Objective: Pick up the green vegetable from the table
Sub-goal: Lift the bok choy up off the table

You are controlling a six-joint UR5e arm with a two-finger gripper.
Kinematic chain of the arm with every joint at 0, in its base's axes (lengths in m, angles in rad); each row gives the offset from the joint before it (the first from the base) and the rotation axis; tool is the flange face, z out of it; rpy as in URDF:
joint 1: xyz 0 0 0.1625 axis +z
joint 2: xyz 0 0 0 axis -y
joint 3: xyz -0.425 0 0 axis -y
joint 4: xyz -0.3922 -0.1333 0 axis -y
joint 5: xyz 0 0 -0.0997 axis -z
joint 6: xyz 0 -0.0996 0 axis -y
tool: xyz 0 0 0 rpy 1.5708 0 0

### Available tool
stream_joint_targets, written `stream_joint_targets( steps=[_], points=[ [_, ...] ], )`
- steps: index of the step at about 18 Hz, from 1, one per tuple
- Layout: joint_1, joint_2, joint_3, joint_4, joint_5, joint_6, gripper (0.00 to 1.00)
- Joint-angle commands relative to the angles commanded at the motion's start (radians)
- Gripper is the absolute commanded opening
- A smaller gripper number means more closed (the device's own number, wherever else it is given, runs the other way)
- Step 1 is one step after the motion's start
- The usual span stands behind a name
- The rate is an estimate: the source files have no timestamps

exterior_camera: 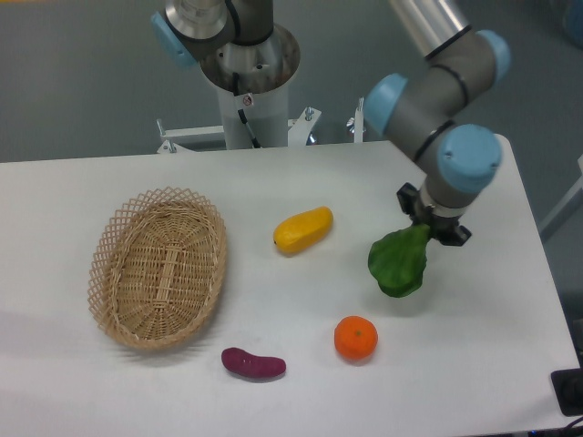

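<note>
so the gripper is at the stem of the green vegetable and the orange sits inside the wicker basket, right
Not quite. In the camera view the orange lies on the table, outside the wicker basket. The gripper is indeed at the stem of the green vegetable.

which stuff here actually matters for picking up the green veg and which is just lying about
Belongs to the job:
- green vegetable, broad dark leafy toy, at the gripper
- two-finger gripper, at the vegetable's stem end
- white table

Just lying about:
- oval woven wicker basket
- yellow oblong fruit
- round orange
- small purple eggplant-like piece
</note>
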Motion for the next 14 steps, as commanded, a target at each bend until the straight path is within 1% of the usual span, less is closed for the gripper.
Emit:
stream_joint_targets(
  steps=[2,4,8,10,13,14],
  points=[
    [0.0,-0.009,0.038,-0.014,-0.005,0.0,0.33],
    [0.0,-0.021,0.066,-0.014,-0.017,-0.002,0.32],
    [0.003,-0.041,0.123,-0.021,-0.069,-0.012,0.32],
    [0.014,-0.045,0.141,-0.02,-0.095,-0.012,0.32],
    [0.014,-0.083,0.203,-0.017,-0.143,-0.015,0.32],
    [0.014,-0.09,0.21,-0.015,-0.147,-0.017,0.32]
  ],
)
